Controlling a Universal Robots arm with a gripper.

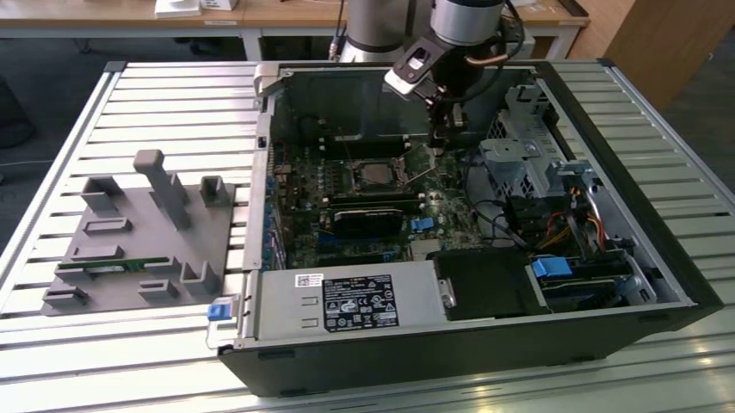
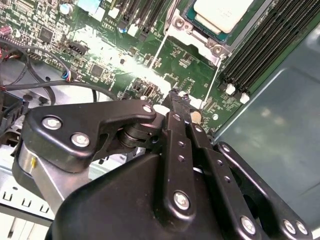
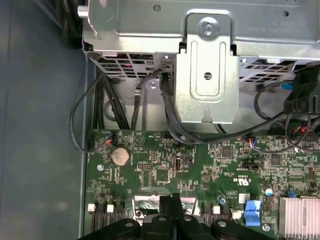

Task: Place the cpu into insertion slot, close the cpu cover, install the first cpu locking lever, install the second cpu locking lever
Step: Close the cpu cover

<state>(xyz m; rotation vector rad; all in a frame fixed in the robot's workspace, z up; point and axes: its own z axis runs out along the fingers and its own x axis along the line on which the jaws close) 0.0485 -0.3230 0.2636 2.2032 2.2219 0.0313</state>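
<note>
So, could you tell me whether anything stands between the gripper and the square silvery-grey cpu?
Nothing visible blocks it. In the second wrist view the black gripper is over the green circuit board, short of the silvery-grey square cpu; only two thin metal rods flank that gap.

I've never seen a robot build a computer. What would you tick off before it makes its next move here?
1. cpu seated in the insertion slot: ok, its silver top lies inside the rim.
2. cpu cover flat over the chip: cannot tell.
3. Locking levers latched: not ok, both thin rods angle away from the socket.
4. Claw free: ok, shut with nothing visible in its grip, over the green board.
5. Black cables out of the way: ok, apart from the claw.
</note>
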